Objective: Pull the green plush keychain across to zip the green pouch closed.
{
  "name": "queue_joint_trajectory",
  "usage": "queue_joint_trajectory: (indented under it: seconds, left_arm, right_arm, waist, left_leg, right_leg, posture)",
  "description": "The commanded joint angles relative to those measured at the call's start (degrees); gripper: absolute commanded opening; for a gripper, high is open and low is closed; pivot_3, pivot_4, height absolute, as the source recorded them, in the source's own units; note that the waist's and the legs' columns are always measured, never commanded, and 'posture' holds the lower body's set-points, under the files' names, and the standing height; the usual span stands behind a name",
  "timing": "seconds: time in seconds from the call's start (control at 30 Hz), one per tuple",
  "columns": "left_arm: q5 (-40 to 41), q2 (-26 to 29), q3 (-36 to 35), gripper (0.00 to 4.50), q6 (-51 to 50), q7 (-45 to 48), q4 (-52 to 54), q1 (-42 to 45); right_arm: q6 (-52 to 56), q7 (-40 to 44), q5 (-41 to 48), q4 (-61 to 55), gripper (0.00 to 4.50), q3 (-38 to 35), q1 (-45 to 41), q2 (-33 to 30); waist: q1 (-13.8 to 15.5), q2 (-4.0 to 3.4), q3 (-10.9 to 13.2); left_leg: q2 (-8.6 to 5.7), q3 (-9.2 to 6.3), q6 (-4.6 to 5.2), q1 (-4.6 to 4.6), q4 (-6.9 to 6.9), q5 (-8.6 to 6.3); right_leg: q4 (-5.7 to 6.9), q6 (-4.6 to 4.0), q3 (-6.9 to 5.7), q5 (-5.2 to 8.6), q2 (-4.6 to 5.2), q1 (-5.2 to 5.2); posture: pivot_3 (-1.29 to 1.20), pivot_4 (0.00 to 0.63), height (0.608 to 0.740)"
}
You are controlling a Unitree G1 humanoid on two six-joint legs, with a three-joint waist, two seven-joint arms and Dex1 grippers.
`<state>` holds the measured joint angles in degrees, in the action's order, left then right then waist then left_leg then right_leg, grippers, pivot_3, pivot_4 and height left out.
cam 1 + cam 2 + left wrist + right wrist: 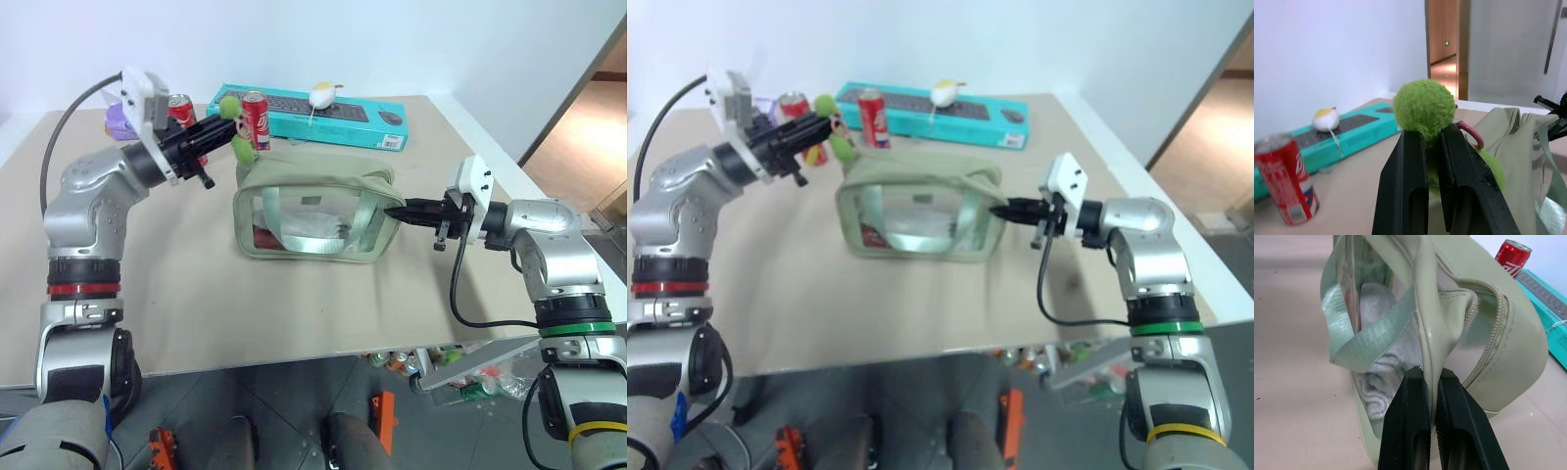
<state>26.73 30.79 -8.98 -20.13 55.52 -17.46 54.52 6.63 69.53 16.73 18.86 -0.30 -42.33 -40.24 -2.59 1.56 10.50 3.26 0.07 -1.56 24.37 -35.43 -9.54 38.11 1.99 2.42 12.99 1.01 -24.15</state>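
The keychain (1425,108) sits at the pouch's (313,220) far corner on the robot's left, clenched in the left gripper (221,124). The zip's long axis runs from there toward the right gripper (400,211), which pinches the pouch's opposite end, so the pull likely goes rightward.
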Motion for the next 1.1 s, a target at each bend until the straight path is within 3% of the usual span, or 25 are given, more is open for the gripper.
queue_joint_trajectory:
  seconds: [0.03, 0.37, 0.6, 0.83, 1.0, 1.1]
  left_arm:
    - [-0.81, -1.4, 2.7, 0.03, 1.57, 0.52, 3.83, 4.41]
    - [-7.1, -4.14, 13.39, 0.03, 2.08, 5.41, 2.61, 6.95]
    - [-12.76, -5.58, 17.79, 0.03, 8.01, 9.13, -2.48, 10.03]
    - [-14.62, -5.81, 18.69, 0.03, 13.69, 14.68, -6.09, 11.98]
    - [-13.57, -3.61, 18.24, 0.03, 10.6, 20.86, -6.8, 13.17]
    - [-12.14, -3.11, 16.9, 1.21, 9.72, 23.77, -7.64, 14.26]
  right_arm:
    - [-0.2, -0.19, 0.43, -1.24, 0.0, -1.81, -0.08, -1.37]
    - [0.17, -0.5, 1.02, -2.34, 0.0, -2.54, 0.79, -2.06]
    - [0.39, -1.04, 1.27, -3.12, 0.0, -2.86, 1.64, -2.26]
    - [0.92, -1.64, 1.32, -4.07, 0.0, -2.89, 2.03, -2.11]
    - [1.01, -2.07, 1.24, -4.37, 0.0, -2.89, 2.15, -2.09]
    - [0.88, -2.19, 1.14, -4.22, 0.0, -2.7, 2.02, -1.95]
  waist:
    - [0.01, 0.0, 0.0]
    - [-0.02, 0.0, 0.0]
    - [0.07, 0.0, 0.0]
    - [0.1, 0.0, 0.01]
    - [0.07, 0.0, 0.01]
    - [0.06, 0.0, 0.01]
  left_leg:
    - [-0.02, 0.01, 0.0, 0.02, 0.0, 0.0]
    - [-0.06, 0.03, -0.02, 0.06, 0.01, -0.02]
    - [-0.13, 0.03, -0.02, 0.08, -0.04, -0.01]
    - [-0.27, 0.02, -0.02, 0.11, -0.04, -0.01]
    - [-0.28, 0.02, -0.02, 0.13, -0.05, -0.01]
    - [-0.27, 0.02, -0.02, 0.13, -0.05, -0.02]
  right_leg:
    - [0.0, 0.03, 0.02, 0.02, 0.02, 0.0]
    - [0.0, 0.1, 0.1, 0.06, 0.02, -0.06]
    - [0.0, 0.13, 0.18, 0.05, 0.03, -0.04]
    - [0.0, 0.25, 0.35, 0.1, 0.06, -0.02]
    - [0.0, 0.27, 0.35, 0.11, 0.07, -0.03]
    - [0.0, 0.27, 0.35, 0.12, 0.06, -0.03]
  posture:
    - [0.0, 0.15, 0.74]
    - [0.0, 0.15, 0.74]
    - [0.0, 0.15, 0.74]
    - [0.0, 0.15, 0.74]
    - [0.0, 0.15, 0.74]
    - [0.0, 0.15, 0.74]
